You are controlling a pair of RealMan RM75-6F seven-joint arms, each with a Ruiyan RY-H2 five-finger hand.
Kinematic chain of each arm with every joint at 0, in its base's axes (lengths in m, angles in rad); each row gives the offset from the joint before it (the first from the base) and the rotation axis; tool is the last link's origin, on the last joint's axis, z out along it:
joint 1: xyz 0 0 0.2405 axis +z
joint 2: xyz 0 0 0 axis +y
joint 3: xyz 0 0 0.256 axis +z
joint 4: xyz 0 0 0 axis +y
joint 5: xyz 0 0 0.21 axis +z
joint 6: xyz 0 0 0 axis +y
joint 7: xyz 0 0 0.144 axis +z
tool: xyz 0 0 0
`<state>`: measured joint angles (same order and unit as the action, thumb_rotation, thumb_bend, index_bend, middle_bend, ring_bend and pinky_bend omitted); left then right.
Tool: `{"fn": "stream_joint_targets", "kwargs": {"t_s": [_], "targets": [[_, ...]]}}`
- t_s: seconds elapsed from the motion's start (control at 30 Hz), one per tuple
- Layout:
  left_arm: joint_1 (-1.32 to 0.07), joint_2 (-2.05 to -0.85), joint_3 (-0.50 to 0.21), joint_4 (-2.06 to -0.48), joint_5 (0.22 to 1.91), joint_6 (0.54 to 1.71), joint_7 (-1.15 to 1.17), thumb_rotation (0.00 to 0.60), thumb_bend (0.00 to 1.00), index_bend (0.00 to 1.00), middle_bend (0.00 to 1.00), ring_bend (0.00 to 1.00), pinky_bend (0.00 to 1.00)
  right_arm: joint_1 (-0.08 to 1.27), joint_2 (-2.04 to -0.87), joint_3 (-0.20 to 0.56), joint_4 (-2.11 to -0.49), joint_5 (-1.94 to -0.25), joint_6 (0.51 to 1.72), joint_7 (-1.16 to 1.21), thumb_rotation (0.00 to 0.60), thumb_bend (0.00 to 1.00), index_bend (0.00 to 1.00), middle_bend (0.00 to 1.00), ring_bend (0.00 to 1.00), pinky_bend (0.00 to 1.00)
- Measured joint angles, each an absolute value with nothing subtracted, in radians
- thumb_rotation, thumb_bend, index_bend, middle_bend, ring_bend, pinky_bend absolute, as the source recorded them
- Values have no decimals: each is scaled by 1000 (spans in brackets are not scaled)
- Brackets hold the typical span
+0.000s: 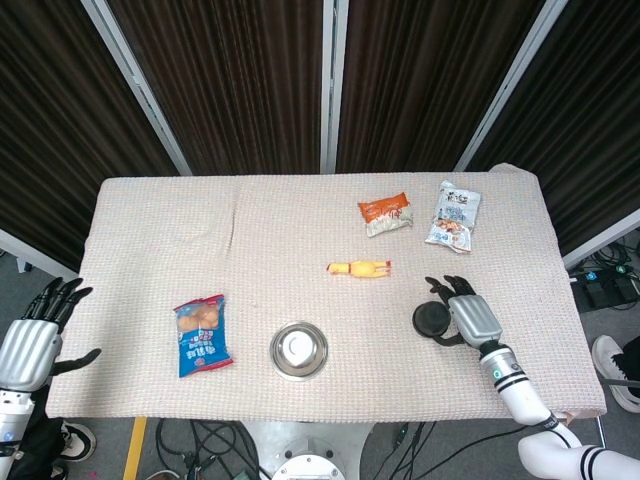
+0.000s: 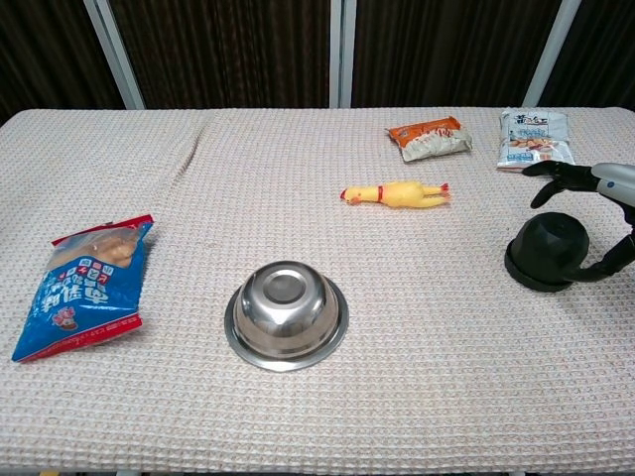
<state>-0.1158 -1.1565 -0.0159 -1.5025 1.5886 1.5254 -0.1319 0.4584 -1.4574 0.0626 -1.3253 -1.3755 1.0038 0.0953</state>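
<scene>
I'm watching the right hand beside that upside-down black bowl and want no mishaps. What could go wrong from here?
The right hand is open, with fingers spread over the black bowl and the thumb low beside its rim. A careless sweep might nudge the bowl across the cloth. The snack packet lies just behind the fingers and could get brushed. The bowl also sits toward the table's right side, so a push outward may send it off.
</scene>
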Motion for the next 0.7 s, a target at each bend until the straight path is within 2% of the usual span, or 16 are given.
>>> {"fn": "stream_joint_targets", "kwargs": {"t_s": [0.2,0.37,0.7], "targets": [[-115,-1155,-17,-1502,1590,1528,-135,600,86,158,83,0,164,456,-1468,68,-1327,-1366,1013,78,600,98,101,309,0,0],[-115,-1155,-17,-1502,1590,1530,-136,600,86,158,82,0,164,450,-1477,76,-1326,-1361,1032,80,600,110,110,412,45,0],[-116,-1153,-17,-1508,1594,1530,-130,600,86,158,83,0,164,436,-1443,91,-1377,-1383,1089,107,600,116,110,426,53,0]]}}
